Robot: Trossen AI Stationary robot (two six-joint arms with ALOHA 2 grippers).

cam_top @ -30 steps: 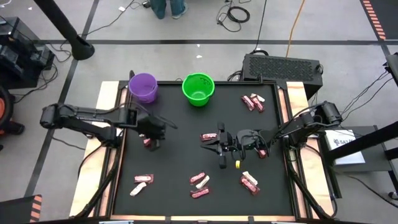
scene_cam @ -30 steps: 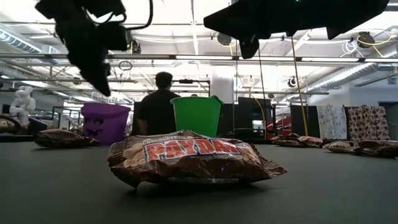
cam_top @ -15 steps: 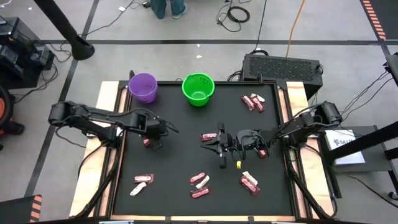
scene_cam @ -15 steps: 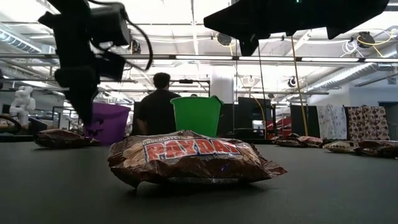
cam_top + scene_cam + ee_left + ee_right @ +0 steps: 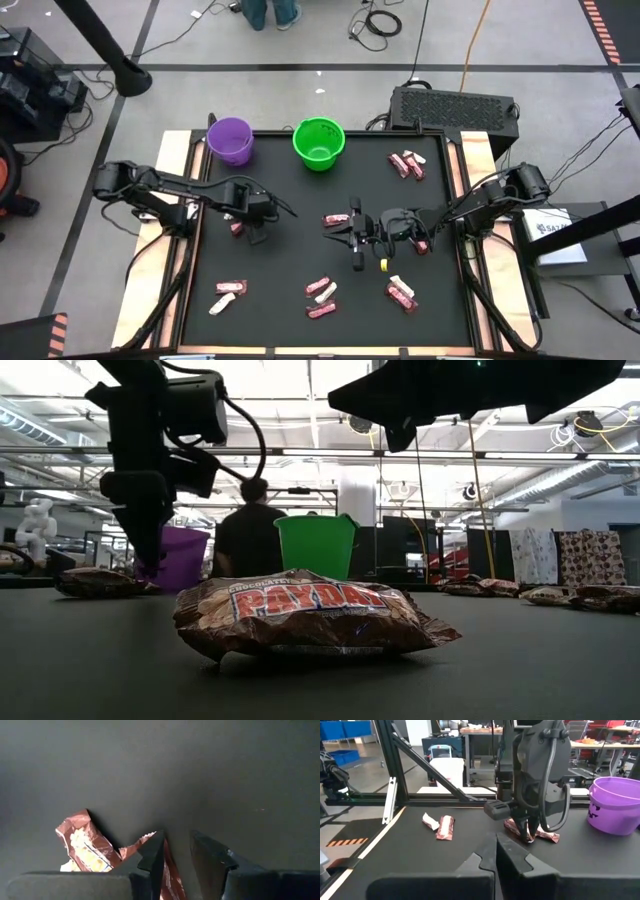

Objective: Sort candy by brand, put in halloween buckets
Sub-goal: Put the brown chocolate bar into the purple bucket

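High view: the left gripper (image 5: 257, 232) was down over a pink-red bar (image 5: 236, 228) near the left edge of the black table (image 5: 280, 270), just in front of the purple bucket (image 5: 230, 139). The green bucket (image 5: 318, 142) sat beside the purple one at the far edge. The right gripper (image 5: 356, 229) hung mid-table, fingers together, a bar (image 5: 335, 220) just beside it. More candy: a cluster (image 5: 407, 164) by the far right corner, a pair (image 5: 226, 296) near the front left, a group (image 5: 322, 295) front centre, another (image 5: 402, 291) front right.

Low view: a PayDay bar (image 5: 300, 613) lay close to the camera. The left arm (image 5: 150, 450) came down in front of the purple bucket (image 5: 178, 555); fingertips hard to make out here. The green bucket (image 5: 316, 545) stood behind, with a person (image 5: 250, 535) beyond the table.

Left wrist view: the fingers (image 5: 152, 857) were slightly apart, pointing down at the table, with a crumpled wrapper (image 5: 87, 845) right against one finger. Whether it was pinched, cannot tell.

Right wrist view: own fingers (image 5: 487, 861) pressed together, empty. Across the table, the left gripper (image 5: 527, 832) sat on a bar (image 5: 540, 836), purple bucket (image 5: 615, 804) near it, two bars (image 5: 440, 825) apart toward the edge.
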